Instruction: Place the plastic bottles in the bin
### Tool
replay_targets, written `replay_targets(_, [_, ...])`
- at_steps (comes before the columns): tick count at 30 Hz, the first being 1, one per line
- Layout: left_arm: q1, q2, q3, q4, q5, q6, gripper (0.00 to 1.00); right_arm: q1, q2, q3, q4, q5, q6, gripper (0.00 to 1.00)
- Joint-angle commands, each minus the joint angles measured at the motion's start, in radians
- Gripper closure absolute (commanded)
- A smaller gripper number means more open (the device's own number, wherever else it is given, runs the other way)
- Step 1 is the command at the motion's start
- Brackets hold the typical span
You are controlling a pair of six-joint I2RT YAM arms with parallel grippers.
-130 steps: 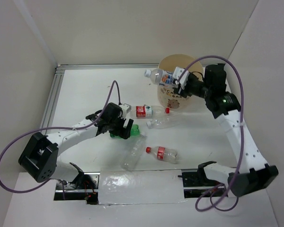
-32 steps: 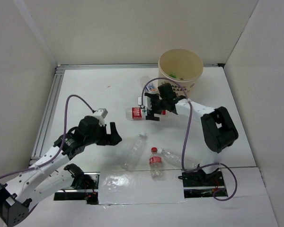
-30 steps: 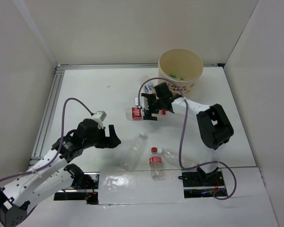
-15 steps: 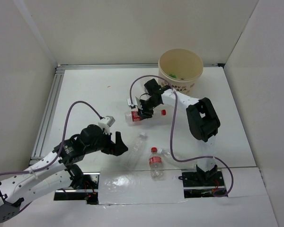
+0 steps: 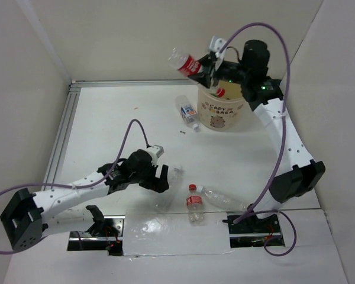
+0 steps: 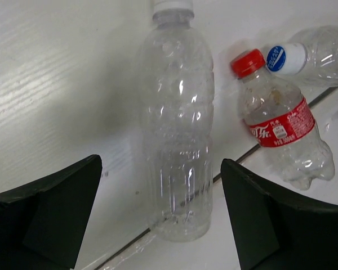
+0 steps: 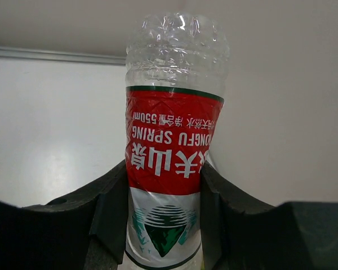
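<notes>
My right gripper [image 5: 200,66] is shut on a clear bottle with a red label [image 5: 183,61], held tilted in the air at the bin's far left rim. In the right wrist view that bottle [image 7: 174,140] fills the space between the black fingers [image 7: 110,208]. The cream bin [image 5: 226,113] with cartoon print stands at the back right. My left gripper [image 5: 158,178] is open just above a clear unlabelled bottle [image 6: 177,129] that lies between its fingers [image 6: 50,208], untouched. A red-cap bottle [image 6: 276,126] and a white-cap clear bottle [image 6: 321,53] lie to its right.
A blue-labelled bottle [image 5: 188,112] lies on the table just left of the bin. The red-cap bottle [image 5: 194,207] and a clear bottle [image 5: 225,201] rest near the table's front edge. A metal rail [image 5: 62,133] runs along the left side, and white walls enclose the table.
The right gripper shut on the red-label bottle on the table and lifted it up to the bin's rim. The left gripper moved toward the table's front edge, over the clear bottle.
</notes>
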Motion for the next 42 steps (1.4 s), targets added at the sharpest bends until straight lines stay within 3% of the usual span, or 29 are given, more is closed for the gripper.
replay_targets(1, [-0.036, 0.103, 0.084, 0.075, -0.076, 0.061, 0.01, -0.095, 0.018, -0.040, 0.148, 0.079, 0.101, 0.65])
replay_targets(4, [-0.070, 0.224, 0.135, 0.110, -0.098, 0.087, 0.01, -0.201, 0.073, -0.040, 0.160, 0.052, 0.058, 0.59])
replay_targets(7, [-0.105, 0.313, 0.158, 0.119, -0.124, 0.096, 0.01, -0.222, 0.190, 0.015, 0.099, 0.016, -0.022, 0.52])
replay_targets(9, [-0.128, 0.389, 0.167, 0.119, -0.142, 0.096, 0.01, -0.222, 0.260, 0.114, 0.003, 0.016, -0.049, 0.24])
replay_targets(10, [-0.128, 0.407, 0.167, 0.119, -0.168, 0.096, 0.01, -0.231, 0.317, 0.174, -0.024, 0.016, -0.061, 0.05])
replay_targets(11, [-0.139, 0.439, 0.167, 0.119, -0.185, 0.083, 0.01, -0.245, 0.333, 0.188, -0.035, 0.016, -0.045, 0.00])
replay_targets(14, [-0.139, 0.470, 0.167, 0.128, -0.210, 0.070, 0.05, -0.281, 0.304, 0.132, 0.046, -0.033, 0.081, 0.00])
replay_targets(17, [-0.139, 0.496, 0.158, 0.162, -0.187, 0.079, 0.26, -0.324, 0.224, 0.060, 0.076, -0.086, 0.130, 0.00])
replay_targets(18, [-0.139, 0.496, 0.172, 0.171, -0.178, 0.090, 0.51, -0.334, 0.199, 0.040, 0.076, -0.100, 0.130, 0.00])
replay_targets(21, [-0.139, 0.496, 0.218, 0.158, -0.167, 0.102, 0.90, -0.395, 0.071, -0.084, 0.062, -0.162, 0.130, 0.00])
replay_targets(22, [-0.139, 0.484, 0.238, 0.146, -0.167, 0.102, 1.00, -0.412, -0.004, -0.121, 0.062, -0.189, 0.130, 0.00])
replay_targets(23, [-0.139, 0.463, 0.261, 0.135, -0.167, 0.131, 1.00, -0.431, -0.038, -0.152, 0.051, -0.201, 0.114, 0.00])
replay_targets(26, [-0.139, 0.429, 0.385, 0.101, -0.156, 0.200, 1.00, -0.503, -0.142, -0.241, -0.112, -0.275, -0.031, 0.22])
replay_targets(27, [-0.125, 0.420, 0.425, 0.101, -0.139, 0.219, 1.00, -0.523, -0.163, -0.253, -0.178, -0.296, -0.087, 0.40])
replay_targets(28, [-0.125, 0.420, 0.516, 0.101, -0.139, 0.237, 1.00, -0.564, -0.183, -0.272, -0.244, -0.312, -0.139, 0.74])
replay_targets(29, [-0.096, 0.420, 0.566, 0.101, -0.139, 0.254, 1.00, -0.583, -0.201, -0.296, -0.353, -0.321, -0.185, 0.83])
replay_targets(30, [-0.082, 0.436, 0.616, 0.101, -0.112, 0.291, 1.00, -0.598, -0.236, -0.327, -0.411, -0.321, -0.301, 0.84])
replay_targets(31, [-0.070, 0.464, 0.718, 0.116, -0.112, 0.306, 1.00, -0.609, -0.252, -0.391, -0.479, -0.298, -0.380, 0.78])
replay_targets(32, [-0.046, 0.482, 0.770, 0.136, -0.099, 0.322, 1.00, -0.609, -0.265, -0.427, -0.577, -0.248, -0.446, 0.40])
replay_targets(34, [-0.019, 0.530, 0.929, 0.213, -0.066, 0.358, 1.00, -0.609, -0.299, -0.524, -0.645, -0.205, -0.563, 0.01])
replay_targets(40, [0.057, 0.829, 1.305, 0.397, -0.096, 0.334, 1.00, -0.618, -0.335, -0.640, -0.732, -0.100, -0.601, 0.01])
replay_targets(42, [0.077, 0.916, 1.449, 0.429, -0.108, 0.305, 0.97, -0.618, -0.335, -0.640, -0.807, -0.100, -0.636, 0.07])
